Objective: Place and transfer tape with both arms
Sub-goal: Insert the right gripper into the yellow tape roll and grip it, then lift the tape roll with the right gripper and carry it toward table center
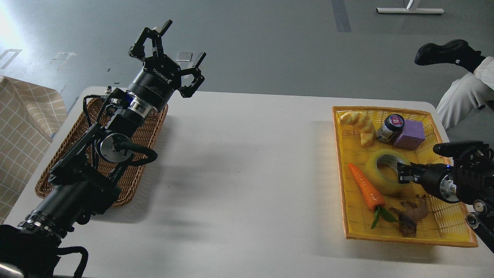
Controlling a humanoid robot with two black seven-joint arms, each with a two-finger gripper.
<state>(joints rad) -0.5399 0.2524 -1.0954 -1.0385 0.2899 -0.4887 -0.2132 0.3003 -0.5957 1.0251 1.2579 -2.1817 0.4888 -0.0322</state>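
Inside yellow tray: tape (beside carrot)

I am counting two trays, one tape, one carrot, one jar, one purple block and one bread piece.

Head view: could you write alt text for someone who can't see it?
The right gripper reaches into a yellow tray at a tape roll lying among a carrot, jar and purple block. The left gripper, fingers spread, hangs above a wicker basket on the white table.
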